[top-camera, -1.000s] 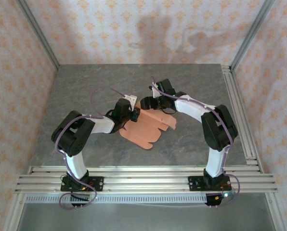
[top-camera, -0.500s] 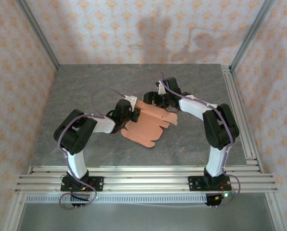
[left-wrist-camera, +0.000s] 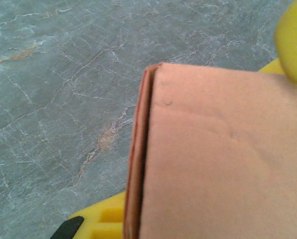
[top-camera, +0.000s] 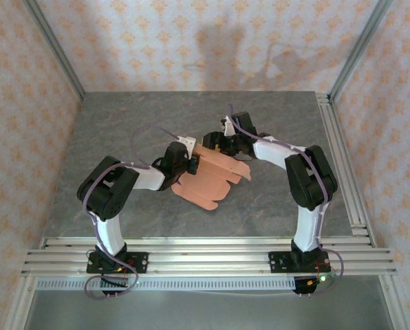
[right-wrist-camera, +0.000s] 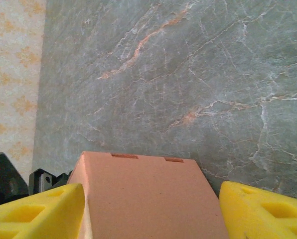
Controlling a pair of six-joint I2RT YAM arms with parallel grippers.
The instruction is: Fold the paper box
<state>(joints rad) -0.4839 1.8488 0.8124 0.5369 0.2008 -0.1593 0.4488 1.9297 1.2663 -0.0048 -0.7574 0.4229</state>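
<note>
The paper box (top-camera: 215, 180) is a salmon-orange card sheet with rounded flaps, partly folded, lying mid-table between both arms. My left gripper (top-camera: 191, 163) pinches its left edge. In the left wrist view the doubled card edge (left-wrist-camera: 138, 159) runs between the yellow fingers (left-wrist-camera: 96, 221), and my left gripper (left-wrist-camera: 193, 129) is shut on it. My right gripper (top-camera: 215, 144) is at the sheet's far edge. In the right wrist view a card panel with two slots (right-wrist-camera: 148, 194) rises between its yellow fingers (right-wrist-camera: 36, 211). There my right gripper (right-wrist-camera: 151, 199) is open, with a gap at the right finger.
The grey marbled tabletop (top-camera: 122, 130) spreads out on all sides of the card. Aluminium rails (top-camera: 205, 251) run along the near edge and the right side (top-camera: 342, 165). Patterned walls (top-camera: 205, 41) close in the back and both sides.
My left jaws have closed tighter on the card's edge. The right wrist has shifted slightly right and the card's far panel now stands between its fingers.
</note>
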